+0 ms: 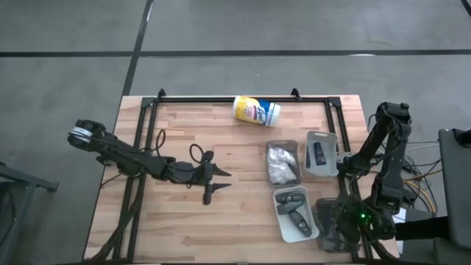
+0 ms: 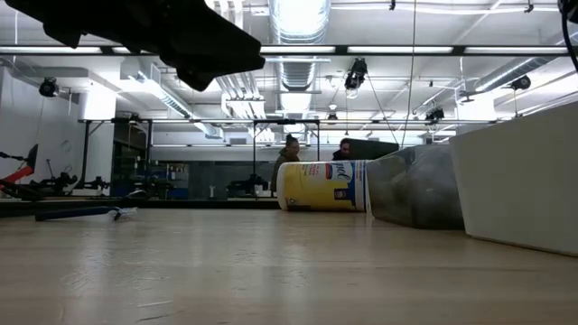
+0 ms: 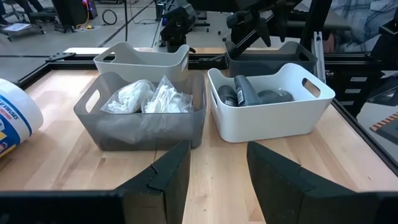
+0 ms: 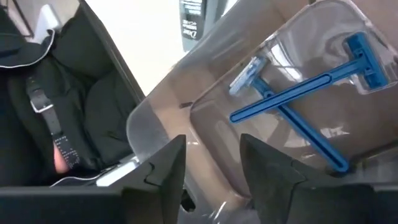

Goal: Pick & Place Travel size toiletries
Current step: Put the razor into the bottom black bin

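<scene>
Already the white packets [image 3: 146,98] sit in the grey bin [image 3: 93,121] and dark tubes [image 3: 247,92] in the white bin [image 3: 273,121], centre frame. Left gripper [image 3: 217,180] hovers empty, fingers apart; right gripper [image 4: 208,165], lower right, likewise. Reaching in carelessly could tip a bin.

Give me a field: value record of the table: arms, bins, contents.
left gripper: open, empty, over bare wood mid-table, facing the bins
right gripper: open, above a clear tray with blue razors
grey bin: white packets
white bin: dark tubes
third bin: one dark item, type unclear
canister: on its side, far edge of table
</scene>
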Robot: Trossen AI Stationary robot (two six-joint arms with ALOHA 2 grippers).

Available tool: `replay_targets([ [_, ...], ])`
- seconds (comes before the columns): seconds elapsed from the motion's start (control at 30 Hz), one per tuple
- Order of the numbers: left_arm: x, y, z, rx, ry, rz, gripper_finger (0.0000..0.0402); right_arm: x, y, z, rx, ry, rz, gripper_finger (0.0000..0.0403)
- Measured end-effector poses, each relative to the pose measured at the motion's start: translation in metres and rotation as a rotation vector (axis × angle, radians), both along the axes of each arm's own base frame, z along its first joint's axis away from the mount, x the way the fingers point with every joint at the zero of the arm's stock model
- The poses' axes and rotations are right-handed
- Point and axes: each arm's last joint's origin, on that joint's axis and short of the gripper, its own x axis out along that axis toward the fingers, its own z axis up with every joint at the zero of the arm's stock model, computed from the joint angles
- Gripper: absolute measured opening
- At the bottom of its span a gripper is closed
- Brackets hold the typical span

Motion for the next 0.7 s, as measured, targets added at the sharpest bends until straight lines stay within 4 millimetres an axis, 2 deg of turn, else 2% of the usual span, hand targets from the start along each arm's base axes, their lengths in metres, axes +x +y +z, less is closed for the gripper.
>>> replay_targets([
  [0.13, 0.0, 0.0, 0.001, -0.001, -0.003, 0.0, 0.0165, 0.001, -0.001, 0.002, -0.015, -0.048, 0.016, 0.0157],
  [0.27, -0.001, 0.0, 0.0, 0.002, 0.006, 0.0, 0.0165, 0.004, -0.003, 0.004, -0.087, -0.19, 0.039, 0.0164],
  [0.53, -0.002, 0.001, -0.003, 0.001, 0.044, 0.003, 0.0165, 0.019, -0.009, 0.009, -0.349, -0.503, 0.076, 0.0176],
  [0.7, -0.005, 0.001, -0.006, -0.012, 0.097, 0.011, 0.0165, 0.03, -0.013, 0.012, -0.473, -0.601, 0.071, 0.0182],
])
